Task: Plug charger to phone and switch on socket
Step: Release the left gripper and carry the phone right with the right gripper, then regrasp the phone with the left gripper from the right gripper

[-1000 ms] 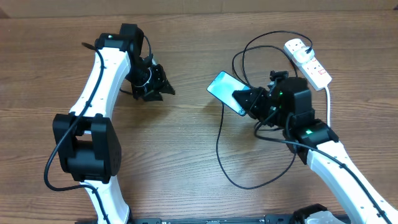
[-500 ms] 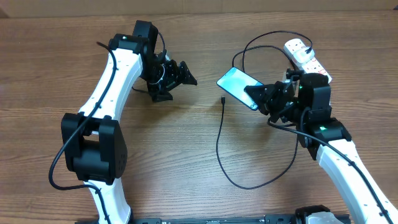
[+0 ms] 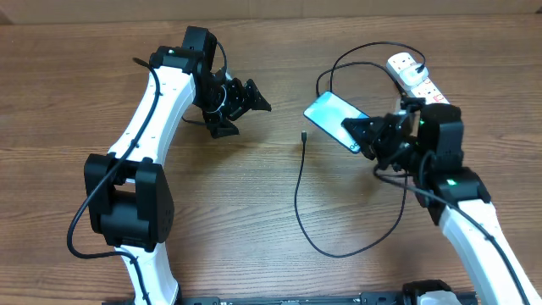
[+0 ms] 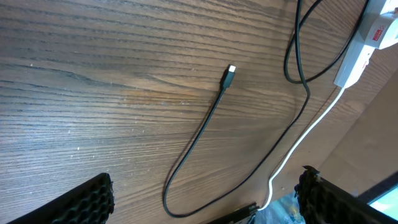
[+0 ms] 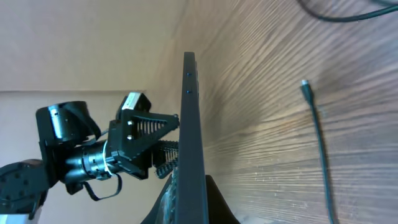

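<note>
My right gripper [image 3: 366, 135] is shut on the phone [image 3: 334, 117] and holds it tilted above the table, its blue screen lit. In the right wrist view the phone [image 5: 191, 137] shows edge-on between the fingers. The charger cable [image 3: 298, 195] lies looped on the wood, its connector tip [image 3: 302, 135] free left of the phone; the tip also shows in the left wrist view [image 4: 230, 72] and the right wrist view [image 5: 305, 86]. The socket [image 3: 418, 83] lies at the back right. My left gripper [image 3: 247, 99] is open and empty, left of the connector tip.
The thick white cord [image 3: 446, 140] runs from the socket towards the right arm; it also shows in the left wrist view [image 4: 298, 146]. The black cable loops near the socket [image 3: 356, 55]. The left arm [image 5: 93, 155] shows in the right wrist view.
My right gripper has lifted the phone and carried it to the right and back. My left gripper has swung right towards the connector tip.
</note>
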Action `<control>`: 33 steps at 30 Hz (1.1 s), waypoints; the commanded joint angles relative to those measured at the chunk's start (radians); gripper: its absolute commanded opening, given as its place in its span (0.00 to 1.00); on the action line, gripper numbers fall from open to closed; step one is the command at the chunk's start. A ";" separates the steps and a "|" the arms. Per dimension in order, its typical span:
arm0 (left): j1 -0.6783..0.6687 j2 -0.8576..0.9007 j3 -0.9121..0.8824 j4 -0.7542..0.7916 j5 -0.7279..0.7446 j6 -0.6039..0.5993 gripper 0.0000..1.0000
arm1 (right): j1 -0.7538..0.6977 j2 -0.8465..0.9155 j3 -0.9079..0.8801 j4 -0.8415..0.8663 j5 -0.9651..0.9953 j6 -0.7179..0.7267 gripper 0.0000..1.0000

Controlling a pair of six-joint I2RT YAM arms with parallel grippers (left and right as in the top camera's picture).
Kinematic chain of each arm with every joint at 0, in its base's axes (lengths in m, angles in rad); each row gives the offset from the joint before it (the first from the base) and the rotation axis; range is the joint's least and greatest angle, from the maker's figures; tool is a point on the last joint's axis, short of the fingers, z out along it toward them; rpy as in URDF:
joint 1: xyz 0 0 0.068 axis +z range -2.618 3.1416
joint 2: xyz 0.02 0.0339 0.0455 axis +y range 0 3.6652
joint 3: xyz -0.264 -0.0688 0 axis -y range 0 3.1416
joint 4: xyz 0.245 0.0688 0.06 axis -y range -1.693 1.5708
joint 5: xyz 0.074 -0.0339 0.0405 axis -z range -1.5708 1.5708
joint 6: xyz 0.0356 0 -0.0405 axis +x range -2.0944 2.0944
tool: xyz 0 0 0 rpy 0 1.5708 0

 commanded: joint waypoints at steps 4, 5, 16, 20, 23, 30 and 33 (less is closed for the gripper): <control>-0.009 0.003 0.013 0.001 0.033 -0.011 0.89 | -0.010 -0.179 0.028 -0.106 0.153 -0.058 0.04; -0.009 0.003 0.013 0.002 0.056 -0.008 0.89 | -0.015 -0.198 0.028 -0.125 0.158 -0.057 0.04; -0.009 0.003 0.013 0.003 0.329 0.033 0.90 | -0.049 -0.190 0.026 -0.149 0.162 0.012 0.04; -0.009 0.003 0.013 0.012 0.389 0.044 0.89 | -0.049 -0.148 0.026 -0.126 0.144 0.039 0.04; -0.009 0.003 0.013 0.019 0.423 0.051 0.89 | -0.049 -0.116 0.026 -0.085 0.115 0.061 0.04; -0.009 0.003 0.013 0.064 0.540 0.059 0.88 | -0.046 -0.102 0.026 -0.029 0.109 0.114 0.04; -0.010 0.003 0.013 0.095 0.608 0.059 0.87 | -0.046 -0.102 0.026 -0.019 0.109 0.140 0.04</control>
